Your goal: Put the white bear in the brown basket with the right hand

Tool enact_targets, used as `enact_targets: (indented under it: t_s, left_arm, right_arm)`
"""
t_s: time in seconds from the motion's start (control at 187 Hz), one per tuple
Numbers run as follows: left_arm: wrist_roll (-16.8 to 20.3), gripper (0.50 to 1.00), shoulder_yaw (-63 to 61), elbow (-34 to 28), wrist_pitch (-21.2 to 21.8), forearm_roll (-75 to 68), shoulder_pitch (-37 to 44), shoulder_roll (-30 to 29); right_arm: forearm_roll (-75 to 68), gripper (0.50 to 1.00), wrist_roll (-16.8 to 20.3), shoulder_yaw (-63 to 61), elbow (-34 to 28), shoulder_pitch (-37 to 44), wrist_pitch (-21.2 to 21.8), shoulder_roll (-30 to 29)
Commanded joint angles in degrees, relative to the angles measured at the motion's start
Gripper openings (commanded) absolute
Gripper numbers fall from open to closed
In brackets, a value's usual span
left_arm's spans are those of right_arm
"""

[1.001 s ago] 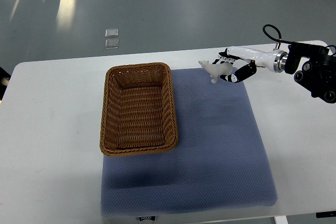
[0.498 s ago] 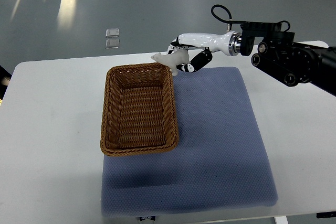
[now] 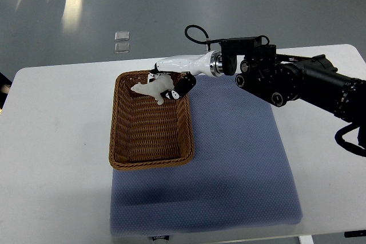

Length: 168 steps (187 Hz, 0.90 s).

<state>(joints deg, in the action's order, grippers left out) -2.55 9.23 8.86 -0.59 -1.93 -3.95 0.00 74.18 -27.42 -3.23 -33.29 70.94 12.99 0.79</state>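
Note:
A small white bear (image 3: 151, 90) hangs above the far end of the brown wicker basket (image 3: 150, 152), held in my right hand (image 3: 166, 86). The hand's white and black fingers are curled around the bear's rear, and its head points left. My right arm (image 3: 286, 78) reaches in from the right edge, over the far part of the blue mat (image 3: 229, 158). The basket stands on the mat's left side, and nothing lies on its woven floor. My left arm is out of sight.
The white table (image 3: 51, 141) carries the mat and basket. Grey floor lies beyond the far edge, with two small clear squares (image 3: 121, 42) on it. A dark object shows at the left edge (image 3: 3, 84).
My right hand has carried the bear leftward, from over the mat's far right corner to above the basket's far end. The arm now stretches much farther into the picture.

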Motion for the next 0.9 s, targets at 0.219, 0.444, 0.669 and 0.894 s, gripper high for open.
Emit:
enact_targets:
  t_s: [0.219, 0.444, 0.669, 0.894]
  left_arm:
    - [0.0, 1.0, 0.0, 0.01, -0.03, -0.09, 0.0, 0.0]
    - [0.0, 1.0, -0.09, 0.19, -0.03, -0.09, 0.0, 0.0]
    - [0.0, 1.0, -0.09, 0.19, -0.11, -0.09, 0.0, 0.0]
    - [0.0, 1.0, -0.09, 0.19, -0.03, -0.09, 0.0, 0.0]
  right_arm:
    - [0.0, 0.842, 0.7, 0.51, 0.68, -0.89, -5.34, -0.79]
    - [0.0, 0.893, 0.79, 0.42, 0.68, -0.98, -5.61, -0.79]
    - [-1.14, 0.893, 0.79, -0.98, 0.68, -1.15, -6.66, -0.17]
    - [-4.84, 0.891, 0.96, -11.79, 0.68, -5.72, -8.07, 4.57]
